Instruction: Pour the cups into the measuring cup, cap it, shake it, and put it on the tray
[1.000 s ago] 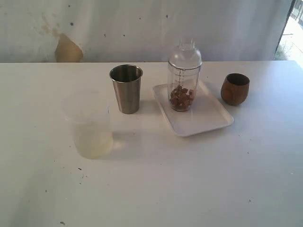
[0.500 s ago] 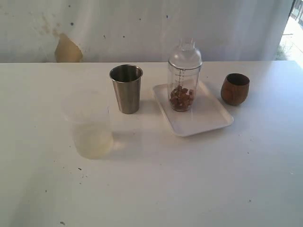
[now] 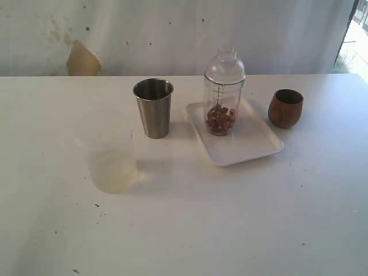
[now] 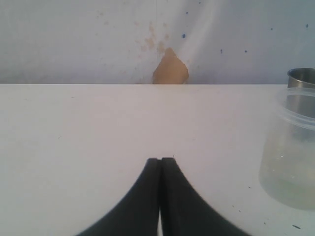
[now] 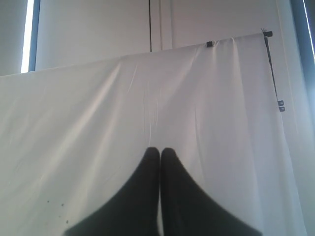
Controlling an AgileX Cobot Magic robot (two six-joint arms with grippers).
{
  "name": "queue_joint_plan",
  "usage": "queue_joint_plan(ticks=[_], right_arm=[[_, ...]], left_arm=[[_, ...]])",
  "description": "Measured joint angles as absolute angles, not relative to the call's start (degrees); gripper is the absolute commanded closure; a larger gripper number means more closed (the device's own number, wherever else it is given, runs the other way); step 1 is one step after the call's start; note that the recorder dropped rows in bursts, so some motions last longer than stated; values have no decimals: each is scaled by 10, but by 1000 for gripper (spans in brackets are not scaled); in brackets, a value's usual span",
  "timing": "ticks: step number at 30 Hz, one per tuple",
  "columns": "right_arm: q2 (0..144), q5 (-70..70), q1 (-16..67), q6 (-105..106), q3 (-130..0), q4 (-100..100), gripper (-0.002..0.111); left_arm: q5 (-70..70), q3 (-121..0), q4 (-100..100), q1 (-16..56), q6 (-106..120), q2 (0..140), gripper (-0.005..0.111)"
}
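Perhaps a lab: white table (image 3: pixel 190 230), hung backdrop sheet (image 3: pixel 259 34)

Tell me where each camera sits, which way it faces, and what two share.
Exterior view: above the table, looking down toward the wall at steel cup, wooden cup, measuring cup on tray; no robot parts.
Left wrist view: low over the table, facing the wall's tan patch; shut left end effector shows.
Right wrist view: tilted up at a white sheet; shut right end effector shows.
Shared: exterior and left wrist both show steel cup, cloudy cup, tan patch.
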State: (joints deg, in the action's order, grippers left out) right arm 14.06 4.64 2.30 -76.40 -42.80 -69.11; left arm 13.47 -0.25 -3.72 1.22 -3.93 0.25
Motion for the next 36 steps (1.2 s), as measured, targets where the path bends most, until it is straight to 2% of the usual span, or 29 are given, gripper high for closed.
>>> queue_joint_plan(ticks=[15,18,24,36], right_arm=[[142,21,23,-744,-423,-667,108],[134,30,23,-623,-403,-540,108],[100,85,23,-250,-325,-203,108],[2,108,23,-10,-132,-114,108]], left_arm=[[135,-3,-37,12,-39,2,107],[135,-3,-37,12,-39,2,107],[135,-3,-37,12,-39,2,107],[135,-3,-37,12,-39,2,107]])
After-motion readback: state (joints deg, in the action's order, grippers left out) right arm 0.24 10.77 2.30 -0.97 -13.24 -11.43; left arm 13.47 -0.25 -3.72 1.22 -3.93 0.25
